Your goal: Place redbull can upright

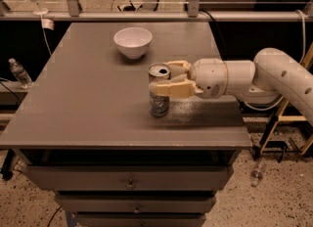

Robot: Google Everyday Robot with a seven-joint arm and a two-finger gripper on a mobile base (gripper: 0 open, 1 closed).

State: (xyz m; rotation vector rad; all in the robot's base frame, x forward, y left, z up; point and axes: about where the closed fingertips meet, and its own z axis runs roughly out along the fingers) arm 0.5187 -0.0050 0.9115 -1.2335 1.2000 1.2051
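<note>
The redbull can (159,101) stands upright on the grey table (88,99), right of its middle, its silver pull-tab top facing up. My gripper (164,78) reaches in from the right on a white arm (254,77). Its cream fingers (171,89) sit on either side of the can's upper body, one in front and one behind. The can's base rests on the tabletop.
A white bowl (132,41) sits at the back of the table, behind and left of the can. A plastic bottle (18,73) stands off the table at the left. A metal rail (146,14) runs along the back edge. Drawers (129,184) lie below the front edge.
</note>
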